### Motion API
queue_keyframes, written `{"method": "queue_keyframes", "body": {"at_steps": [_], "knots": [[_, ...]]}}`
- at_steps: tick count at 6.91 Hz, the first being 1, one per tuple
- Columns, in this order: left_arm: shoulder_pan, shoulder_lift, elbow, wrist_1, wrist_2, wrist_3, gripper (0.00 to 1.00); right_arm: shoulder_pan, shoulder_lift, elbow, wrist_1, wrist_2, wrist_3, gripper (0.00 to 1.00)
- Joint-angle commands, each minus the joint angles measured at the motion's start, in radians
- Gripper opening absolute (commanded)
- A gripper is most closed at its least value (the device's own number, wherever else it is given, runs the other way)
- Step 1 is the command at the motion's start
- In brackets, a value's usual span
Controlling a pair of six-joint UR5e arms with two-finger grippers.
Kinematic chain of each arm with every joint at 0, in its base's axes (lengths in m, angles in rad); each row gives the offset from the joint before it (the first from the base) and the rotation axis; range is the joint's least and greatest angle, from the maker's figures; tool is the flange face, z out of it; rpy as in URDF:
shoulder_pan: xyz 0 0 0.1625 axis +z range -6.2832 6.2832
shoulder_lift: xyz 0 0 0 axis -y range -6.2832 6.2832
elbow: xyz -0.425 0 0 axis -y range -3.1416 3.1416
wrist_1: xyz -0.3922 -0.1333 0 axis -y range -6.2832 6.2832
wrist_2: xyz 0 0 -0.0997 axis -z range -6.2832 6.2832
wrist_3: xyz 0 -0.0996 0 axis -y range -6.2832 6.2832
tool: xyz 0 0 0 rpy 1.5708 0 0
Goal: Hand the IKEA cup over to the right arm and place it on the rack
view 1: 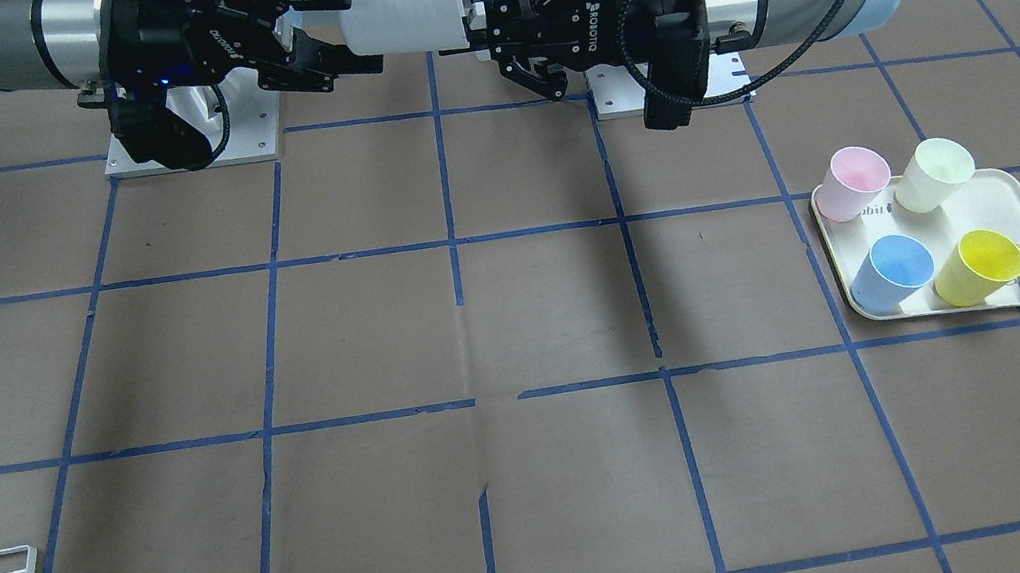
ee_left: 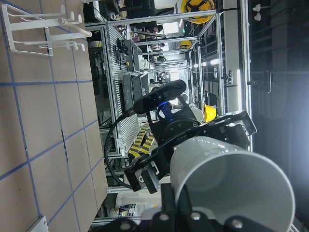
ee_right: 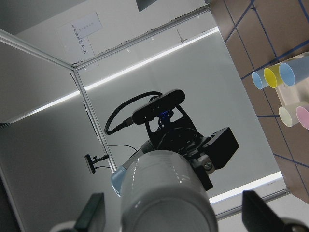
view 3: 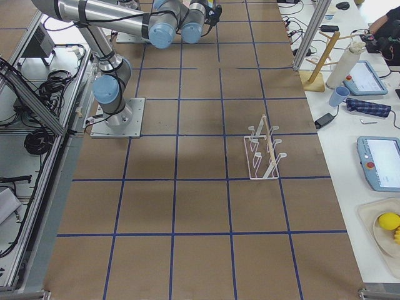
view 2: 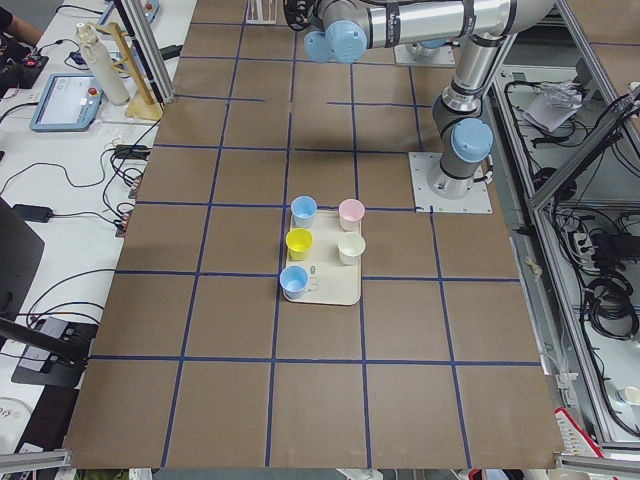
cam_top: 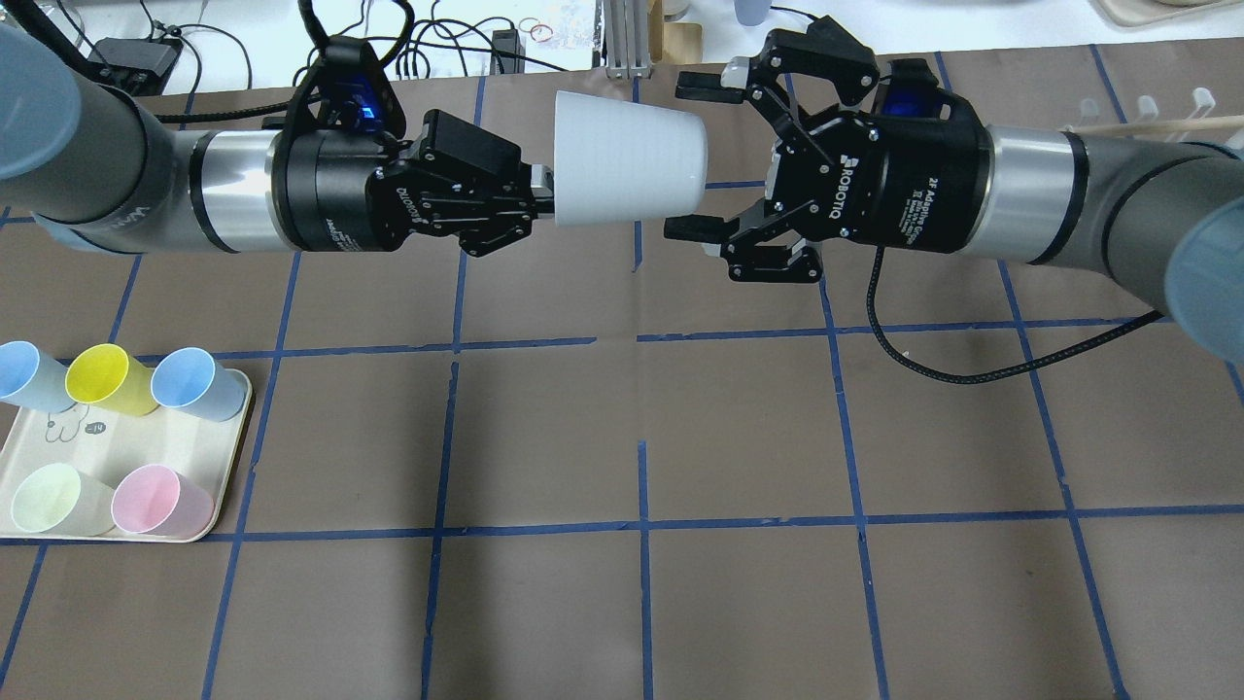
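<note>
Danger at this handover, as we judge it, is a matter of timing and of depth. The IKEA cup (cam_top: 627,160) hangs in the air at the upper middle of the overhead view. It lies sideways, with its wide mouth toward the left gripper (cam_top: 542,190) and its narrow base toward the right gripper (cam_top: 695,157). If the left one lets go before the right one has closed, the cup falls on the table (cam_top: 739,603). We also notice that the right fingers reach only over the base end. On such a tapered, smooth wall a shallow squeeze could push the cup out. A closing that is not centred could twist it against the left hold.

The left gripper is clenched on the cup and pinches its wall at the mouth. The right gripper is spread wide. In the overhead view its fingertips sit above and below the base, with a gap on each side, and they touch nothing. The rack (view 3: 262,152) stands well apart, at the middle right of the exterior right view.
</note>
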Motion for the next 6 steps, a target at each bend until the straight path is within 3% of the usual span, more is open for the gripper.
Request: {"method": "queue_keyframes", "body": {"at_steps": [1, 6], "knots": [[-0.001, 0.005, 0.000, -0.001, -0.001, -0.001, 0.00, -0.001, -0.002, -0.003, 0.029, -0.003, 0.008, 0.96], [-0.003, 0.009, -0.001, -0.004, -0.001, -0.001, 0.00, 0.000, -0.018, -0.032, 0.026, -0.005, 0.075, 0.89]]}}
